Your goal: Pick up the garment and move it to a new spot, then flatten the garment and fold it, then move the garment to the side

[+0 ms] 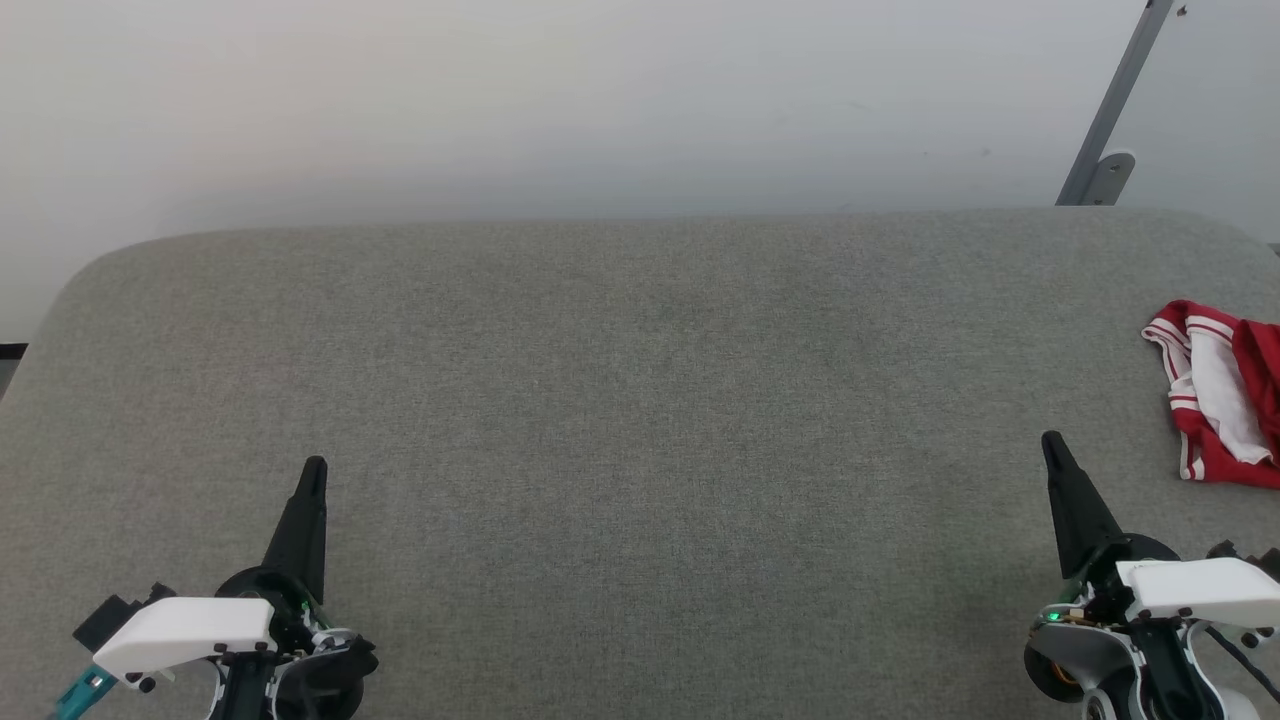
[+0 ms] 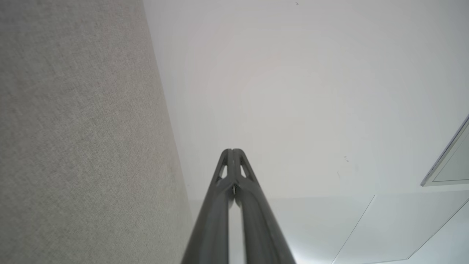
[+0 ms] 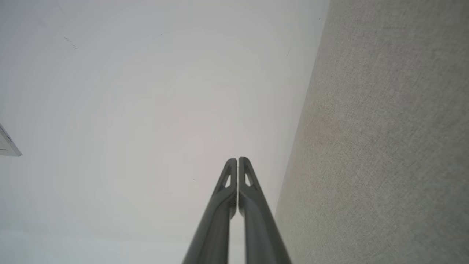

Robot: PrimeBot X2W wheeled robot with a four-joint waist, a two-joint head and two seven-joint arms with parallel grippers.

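Note:
The garment (image 1: 1225, 405) lies folded at the right edge of the head view, red with white parts and red-white striped trim, partly cut off by the frame. My right gripper (image 1: 1050, 440) rests at the lower right, shut and empty, its tips a little left of and below the garment. At the lower left my left gripper (image 1: 314, 465) is shut too, far from the garment. In the left wrist view the left gripper (image 2: 232, 150) has its fingers pressed together. The right gripper (image 3: 237, 158) in the right wrist view is likewise closed on nothing.
A grey fabric-covered table (image 1: 620, 400) with rounded far corners spans the head view. Behind it stands a plain white wall (image 1: 560, 100). A grey metal bracket (image 1: 1110, 130) leans on the wall at the upper right.

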